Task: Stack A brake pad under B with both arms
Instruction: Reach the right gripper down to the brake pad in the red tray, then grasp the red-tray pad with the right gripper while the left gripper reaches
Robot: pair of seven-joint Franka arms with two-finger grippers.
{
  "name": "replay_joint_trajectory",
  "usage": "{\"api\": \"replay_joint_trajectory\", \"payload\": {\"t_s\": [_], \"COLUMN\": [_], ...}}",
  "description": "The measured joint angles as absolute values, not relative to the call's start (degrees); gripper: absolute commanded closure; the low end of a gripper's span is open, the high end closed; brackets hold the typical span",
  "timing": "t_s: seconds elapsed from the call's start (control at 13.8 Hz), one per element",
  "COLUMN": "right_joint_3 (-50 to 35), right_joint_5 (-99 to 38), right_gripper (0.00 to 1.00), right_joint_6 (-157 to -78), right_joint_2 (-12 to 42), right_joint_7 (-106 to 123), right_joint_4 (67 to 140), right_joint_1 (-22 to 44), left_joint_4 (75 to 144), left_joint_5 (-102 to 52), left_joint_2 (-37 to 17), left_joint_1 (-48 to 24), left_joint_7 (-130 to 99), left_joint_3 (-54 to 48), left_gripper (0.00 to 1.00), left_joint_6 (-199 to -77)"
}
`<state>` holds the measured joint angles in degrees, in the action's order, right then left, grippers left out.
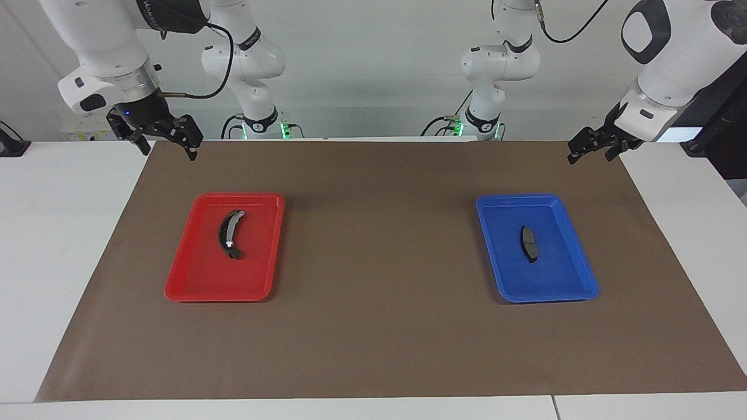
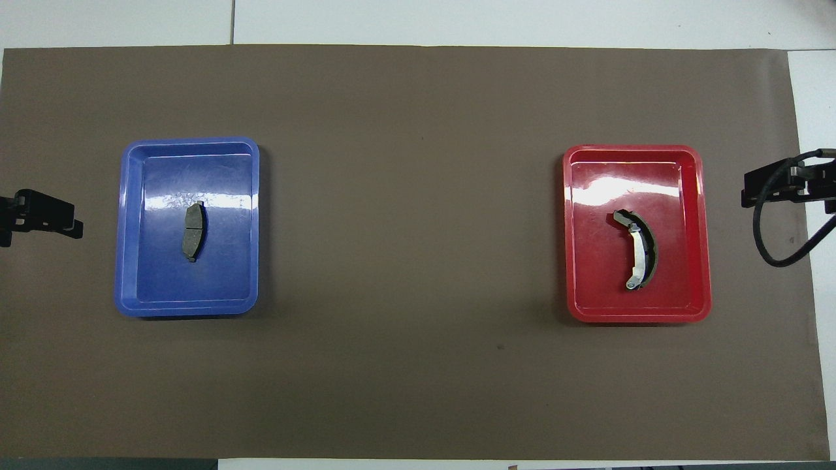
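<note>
The A brake pad (image 1: 529, 243), short, stubby and dark grey, lies in the blue tray (image 1: 548, 297) toward the left arm's end; it also shows in the overhead view (image 2: 192, 232). B (image 1: 230, 233), the long crescent piece with a silvery end, lies in the red tray (image 1: 216, 296) toward the right arm's end, and shows from overhead (image 2: 639, 248). My left gripper (image 1: 590, 157) is open and empty, raised over the mat's left side, beside the blue tray. My right gripper (image 1: 168, 153) is open and empty over the mat's right side, beside the red tray.
A brown mat (image 1: 379, 326) covers the white table. The blue tray (image 2: 186, 310) and the red tray (image 2: 637, 316) stand far apart, with bare mat between them. A black cable (image 2: 777, 258) loops by the right gripper (image 2: 744, 190).
</note>
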<state>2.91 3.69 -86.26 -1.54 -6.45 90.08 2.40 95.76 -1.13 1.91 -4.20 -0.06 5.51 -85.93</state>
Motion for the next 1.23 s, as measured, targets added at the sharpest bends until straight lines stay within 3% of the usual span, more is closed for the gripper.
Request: {"api": "replay_joint_trajectory", "payload": {"t_s": [0.58,1.01,1.23], "right_joint_3": [2.9,3.1,3.1], "right_joint_5": [3.6,2.1,1.9], "right_gripper": [0.0,0.01,0.01], "right_joint_6": [-86.8,-104.8,-116.7], "right_joint_2": [-1.8,-7.8,-6.5], "right_joint_7": [-5.7,-0.7,1.2], "right_joint_4": [91.4,114.2,123.6], "right_joint_1": [2.6,2.5,2.3], "left_joint_4": [95.8,95.8,95.8], "left_joint_5": [-1.1,-1.1,-1.1], "left_joint_2": [1.9,1.9,1.9], "left_joint_1": [-4.2,-4.2,-4.2], "left_joint_7": [-0.1,-0.1,-0.1], "left_joint_3": [5.5,5.5,5.5], "left_gripper": [0.01,0.01,0.01], "left_joint_6": [-85.9,-85.9,-85.9]}}
